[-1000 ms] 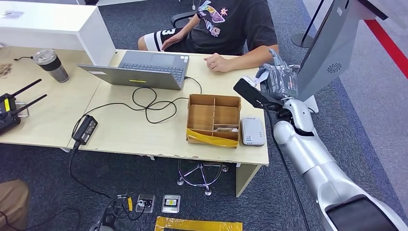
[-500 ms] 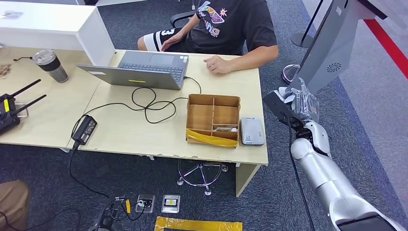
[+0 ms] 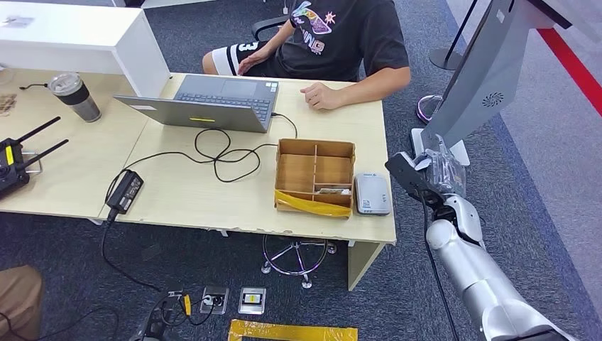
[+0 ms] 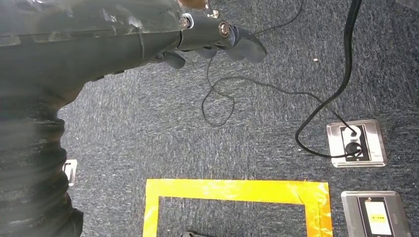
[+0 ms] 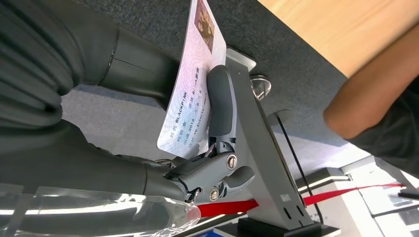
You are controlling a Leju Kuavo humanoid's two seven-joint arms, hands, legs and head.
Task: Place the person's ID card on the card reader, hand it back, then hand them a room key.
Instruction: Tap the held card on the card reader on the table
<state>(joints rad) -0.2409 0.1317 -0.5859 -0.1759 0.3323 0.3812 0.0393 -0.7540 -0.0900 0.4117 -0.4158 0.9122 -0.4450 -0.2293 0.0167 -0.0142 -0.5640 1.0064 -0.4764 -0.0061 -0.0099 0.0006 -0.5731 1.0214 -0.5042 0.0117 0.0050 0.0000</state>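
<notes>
Silver right hand point(image 5: 148, 148) pinching ID card point(image 5: 190, 84), beside card reader point(image 3: 372, 193)

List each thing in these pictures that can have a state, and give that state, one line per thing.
Right hand: grips the ID card.
ID card: held, off the desk.
Left hand: fingers curled, holds nothing.
Card reader: bare on top.
Laptop: open.
Divided box: open-topped.

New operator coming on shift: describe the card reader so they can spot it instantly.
Start at the light wooden desk and find its front right corner, nearest the right robot hand. There, just right of the divided cardboard box, lies the card reader: a small, flat, pale grey slab, the only plastic device beside the box.
</notes>
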